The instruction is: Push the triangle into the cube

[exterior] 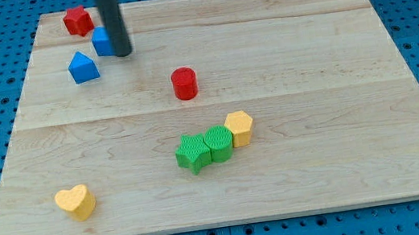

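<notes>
A blue triangle-topped block (83, 67) sits at the upper left of the wooden board (310, 80). A blue cube (102, 41) lies just up and right of it, partly hidden behind my rod. My tip (122, 53) rests on the board touching the cube's right side, a little to the right of the triangle block. The two blue blocks stand slightly apart.
A red star-like block (78, 21) lies at the top left. A red cylinder (184, 83) stands near the middle. A green star (192, 153), a green cylinder (218, 143) and a yellow hexagon (239, 127) touch in a row. A yellow heart (75, 202) lies at the bottom left.
</notes>
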### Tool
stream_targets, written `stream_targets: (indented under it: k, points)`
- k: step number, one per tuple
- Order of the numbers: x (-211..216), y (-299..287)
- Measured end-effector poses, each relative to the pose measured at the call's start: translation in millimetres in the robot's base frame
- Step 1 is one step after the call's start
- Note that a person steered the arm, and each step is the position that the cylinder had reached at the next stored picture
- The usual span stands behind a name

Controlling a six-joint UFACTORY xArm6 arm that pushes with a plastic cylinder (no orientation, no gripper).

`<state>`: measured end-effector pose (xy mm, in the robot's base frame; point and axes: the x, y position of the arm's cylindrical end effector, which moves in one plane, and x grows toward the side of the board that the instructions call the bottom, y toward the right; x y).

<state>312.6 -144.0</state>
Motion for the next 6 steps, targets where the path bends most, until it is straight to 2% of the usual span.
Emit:
stream_targets:
  k: [1,2,3,4,5,6]
  points:
    - [-14,-1]
    - [-6,9]
    - [27,67]
    - [53,24]
    - [53,-42]
    - [34,-66]
